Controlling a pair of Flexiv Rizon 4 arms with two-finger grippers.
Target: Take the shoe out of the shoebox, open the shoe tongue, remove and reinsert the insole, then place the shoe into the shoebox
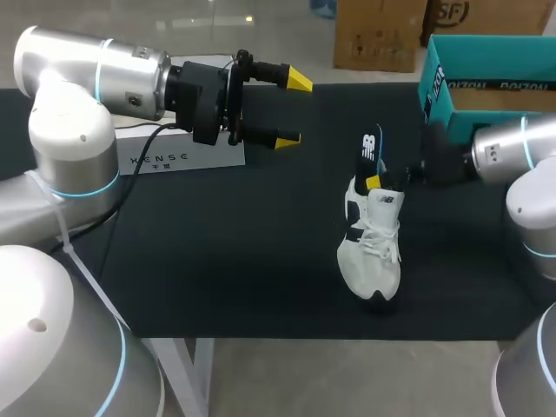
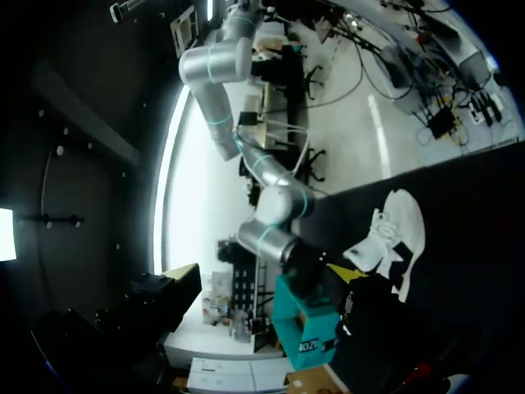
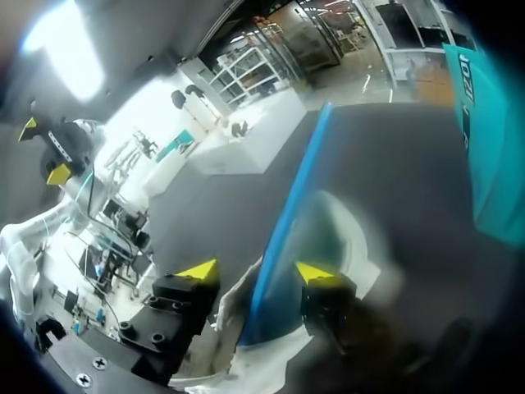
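Black worktop (image 1: 217,261): shoe (image 1: 373,252) sits out of the teal shoebox (image 1: 486,61), insole (image 1: 368,152) standing half out (likely mid-removal) between spread right fingers (image 3: 197,269), not pinched; left fingers (image 1: 298,81) open, parked clear.

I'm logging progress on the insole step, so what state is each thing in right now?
shoe: standing on its sole on the table.
insole: sticking up out of the shoe.
shoebox: open.
left gripper: open, empty.
right gripper: open, insole between its fingers.
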